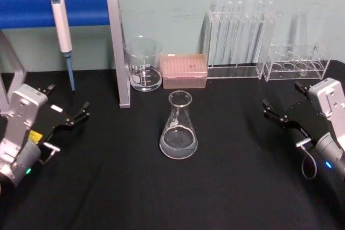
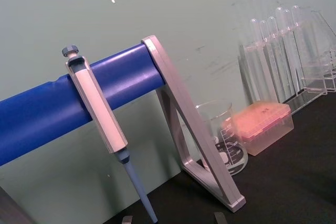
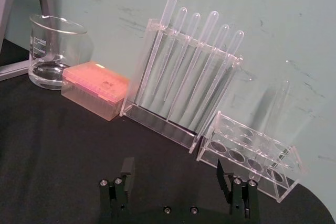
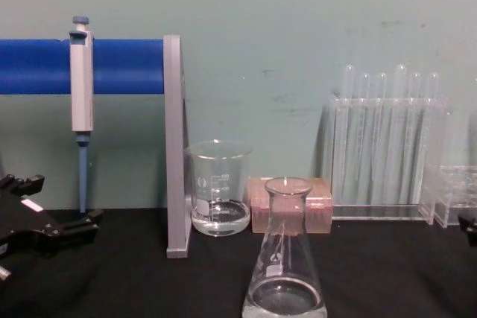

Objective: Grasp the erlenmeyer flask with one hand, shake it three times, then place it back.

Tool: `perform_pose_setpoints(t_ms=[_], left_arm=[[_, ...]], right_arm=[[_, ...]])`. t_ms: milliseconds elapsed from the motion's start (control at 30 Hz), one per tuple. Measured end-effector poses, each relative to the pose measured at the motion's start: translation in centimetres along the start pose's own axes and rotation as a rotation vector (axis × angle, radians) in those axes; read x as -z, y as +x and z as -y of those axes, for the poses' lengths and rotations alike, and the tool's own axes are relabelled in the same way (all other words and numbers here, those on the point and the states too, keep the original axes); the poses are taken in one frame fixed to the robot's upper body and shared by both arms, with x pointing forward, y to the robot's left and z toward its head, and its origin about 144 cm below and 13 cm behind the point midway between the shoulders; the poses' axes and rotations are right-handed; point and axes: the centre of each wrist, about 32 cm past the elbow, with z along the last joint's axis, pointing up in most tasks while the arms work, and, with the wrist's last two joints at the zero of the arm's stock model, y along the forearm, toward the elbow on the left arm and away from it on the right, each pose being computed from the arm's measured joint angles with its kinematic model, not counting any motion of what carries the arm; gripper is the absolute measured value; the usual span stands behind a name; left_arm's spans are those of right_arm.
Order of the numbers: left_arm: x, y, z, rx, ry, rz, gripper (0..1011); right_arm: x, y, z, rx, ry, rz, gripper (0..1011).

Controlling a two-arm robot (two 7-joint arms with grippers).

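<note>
The erlenmeyer flask (image 1: 178, 127) stands upright in the middle of the black table, clear glass with a little liquid in its wide base. The chest view shows the flask (image 4: 285, 266) close in front, with nothing touching it. My left gripper (image 1: 69, 99) rests open at the table's left, well away from the flask, and appears at the chest view's left edge (image 4: 63, 200). At the right side of the table my right gripper (image 1: 282, 95) is open too, its fingers pointing toward the tube racks. In the right wrist view its jaws (image 3: 175, 172) stand wide apart with nothing between them.
A glass beaker (image 1: 143, 64) and a pink tip box (image 1: 184, 70) stand behind the flask. A pipette (image 1: 63, 30) hangs from a blue bar on a grey stand (image 1: 119, 52) at the back left. Two clear tube racks (image 1: 240, 41) (image 1: 296, 64) line the back right.
</note>
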Motion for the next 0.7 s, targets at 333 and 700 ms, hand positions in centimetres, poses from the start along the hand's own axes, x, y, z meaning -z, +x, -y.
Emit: perform_pose_setpoints(t_ms=[333,700], left_arm=[[0.0,0.0,0.0,0.0,0.0,0.0,1001],[0.0,0.0,0.0,0.0,0.0,0.0,1001]], right_arm=[[0.0,0.0,0.0,0.0,0.0,0.0,1000],[0.0,0.0,0.0,0.0,0.0,0.0,1000]])
